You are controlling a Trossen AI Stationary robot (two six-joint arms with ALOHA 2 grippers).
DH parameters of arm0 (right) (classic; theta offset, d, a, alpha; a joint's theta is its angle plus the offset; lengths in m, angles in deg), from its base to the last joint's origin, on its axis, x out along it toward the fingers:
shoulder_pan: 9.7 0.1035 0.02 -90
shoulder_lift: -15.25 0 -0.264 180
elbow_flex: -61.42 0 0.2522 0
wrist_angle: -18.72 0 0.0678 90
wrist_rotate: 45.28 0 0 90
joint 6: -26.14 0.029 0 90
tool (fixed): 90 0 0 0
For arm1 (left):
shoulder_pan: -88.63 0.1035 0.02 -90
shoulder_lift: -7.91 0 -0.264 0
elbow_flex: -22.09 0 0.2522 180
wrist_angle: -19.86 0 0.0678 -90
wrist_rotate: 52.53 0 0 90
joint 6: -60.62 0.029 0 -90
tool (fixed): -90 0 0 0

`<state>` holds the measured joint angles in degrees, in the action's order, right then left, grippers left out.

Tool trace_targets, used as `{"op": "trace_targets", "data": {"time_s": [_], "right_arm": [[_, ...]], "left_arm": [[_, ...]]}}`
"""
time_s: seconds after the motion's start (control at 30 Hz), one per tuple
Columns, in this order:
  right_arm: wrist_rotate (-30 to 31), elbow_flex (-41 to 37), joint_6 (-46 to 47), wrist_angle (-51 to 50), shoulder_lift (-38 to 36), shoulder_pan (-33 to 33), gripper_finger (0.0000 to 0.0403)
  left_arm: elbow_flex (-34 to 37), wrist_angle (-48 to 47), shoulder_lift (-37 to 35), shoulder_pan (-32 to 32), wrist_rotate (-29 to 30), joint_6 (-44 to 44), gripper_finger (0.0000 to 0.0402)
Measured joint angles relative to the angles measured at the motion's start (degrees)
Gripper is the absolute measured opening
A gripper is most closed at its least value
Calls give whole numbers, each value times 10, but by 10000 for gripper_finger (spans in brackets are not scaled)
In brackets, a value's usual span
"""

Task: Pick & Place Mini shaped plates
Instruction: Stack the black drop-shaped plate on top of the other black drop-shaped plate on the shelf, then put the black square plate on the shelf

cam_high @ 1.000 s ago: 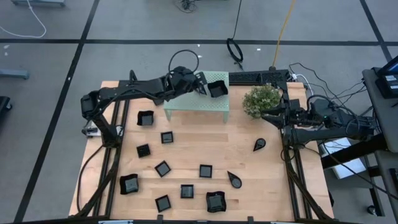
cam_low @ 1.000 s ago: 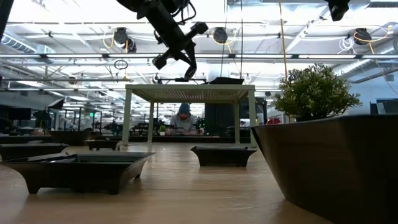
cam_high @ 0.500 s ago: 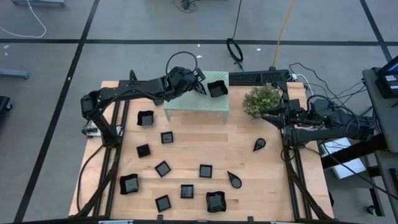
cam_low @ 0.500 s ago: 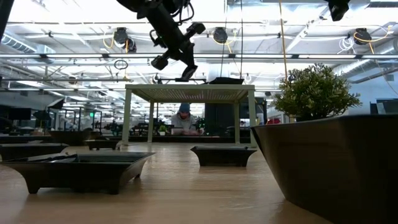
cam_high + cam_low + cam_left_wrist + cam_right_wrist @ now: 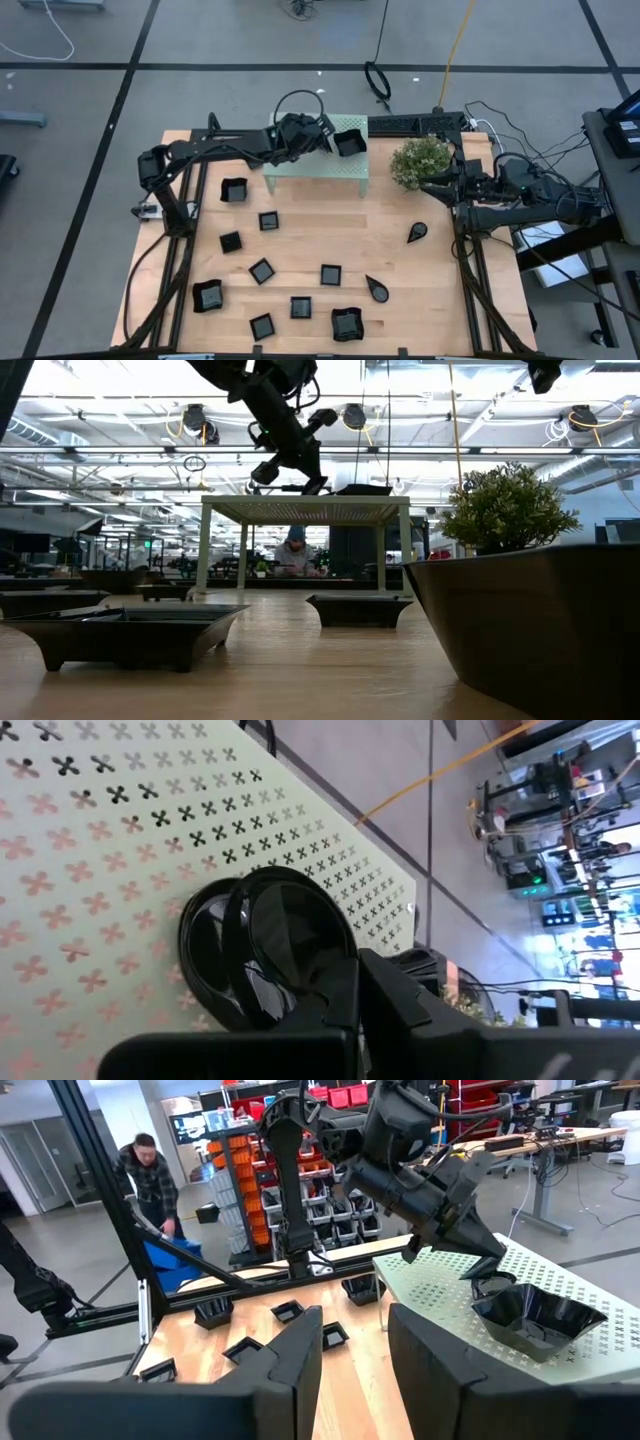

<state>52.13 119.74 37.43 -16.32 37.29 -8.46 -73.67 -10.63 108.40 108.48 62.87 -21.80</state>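
Note:
My left gripper (image 5: 325, 137) reaches over the mint-green perforated stand (image 5: 318, 162) at the table's far side, shut on a small glossy black plate (image 5: 255, 945) that is low on the stand's top. I cannot tell whether that plate rests on the stand. A larger curved-rim black plate (image 5: 349, 143) sits on the stand just to its right. Several more mini plates lie on the wooden table, among them a square one (image 5: 268, 221) and a teardrop (image 5: 417, 233). My right gripper (image 5: 352, 1330) waits open at the right edge, high and level. My left gripper pinches the small plate by its rim (image 5: 318, 975) between its two shut fingers (image 5: 480, 1260). The fingers slant down from the table's left side. The plate lies roughly flat at the stand's top (image 5: 440, 1295), close beside the larger plate (image 5: 540, 1315).
A bushy green plant (image 5: 421, 161) stands right of the stand, close to my right arm. Black plates are scattered over the table's near half, with bare wood (image 5: 330, 225) in front of the stand. A person (image 5: 150, 1175) moves in the room beyond the table.
My left gripper has sunk a little toward the stand's top and shifted toward the larger plate, rolling its wrist as it went. It has kept the small plate in its fingers.

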Motion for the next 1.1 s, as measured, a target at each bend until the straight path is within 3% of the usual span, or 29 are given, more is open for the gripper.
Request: {"op": "trace_targets", "data": {"time_s": [0.33,0.63,0.83,0.97,1.1], "right_arm": [[0,0,0,0,0,0,105],[0,0,0,0,0,0,105],[0,0,0,0,0,0,105],[0,0,0,0,0,0,105],[0,0,0,0,0,0,105]], "left_arm": [[0,-13,0,0,0,2,5],[0,-16,0,1,0,12,59],[0,5,0,1,0,18,73],[0,18,-14,-1,-4,72,74],[-1,-5,-53,-17,-30,190,74]]}}
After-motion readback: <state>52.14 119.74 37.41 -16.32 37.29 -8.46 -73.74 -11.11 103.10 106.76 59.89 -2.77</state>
